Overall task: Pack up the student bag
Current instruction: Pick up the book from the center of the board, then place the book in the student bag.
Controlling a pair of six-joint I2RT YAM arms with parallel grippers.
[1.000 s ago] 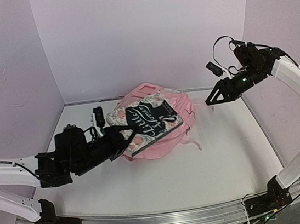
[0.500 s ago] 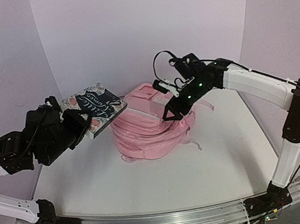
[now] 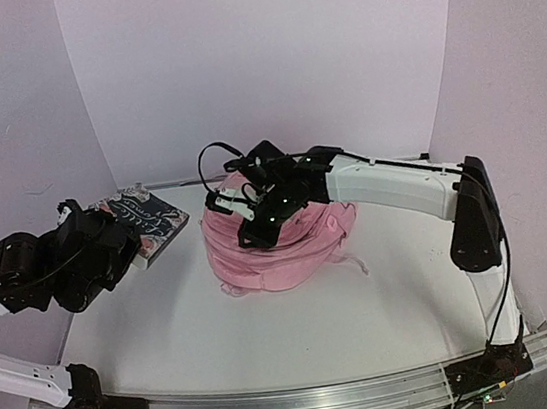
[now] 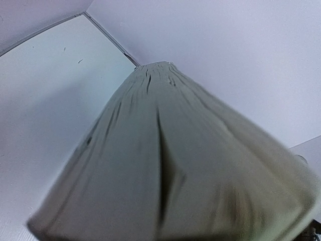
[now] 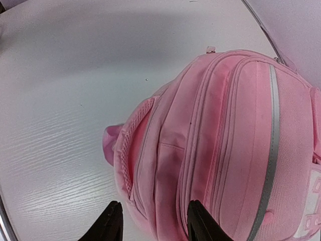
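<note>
The big soft pink fabric student bag [image 3: 282,252] lies in the middle of the white table [image 3: 271,341], and it looks floppy and light, so you should pinch its thick zip seam with the right gripper [image 3: 253,230], jaws apart just above it, while the left gripper [image 3: 121,248] holds the flowery book [image 3: 152,220] in closed jaws.

On my top feed my left gripper holds a book [image 3: 152,220] up over the back left of the white table [image 3: 386,291] — dark cover with white script lettering and a floral border, cover facing up and tilted, its near end hidden from me. On the left wrist feed I get only its pale page block [image 4: 165,165], blurred and filling most of the view. Plain pale walls [image 3: 265,64] close the table in on three sides, and an aluminium rail [image 3: 310,401] runs along its near edge — on the right wrist feed the tabletop shows a faint wood grain.
</note>
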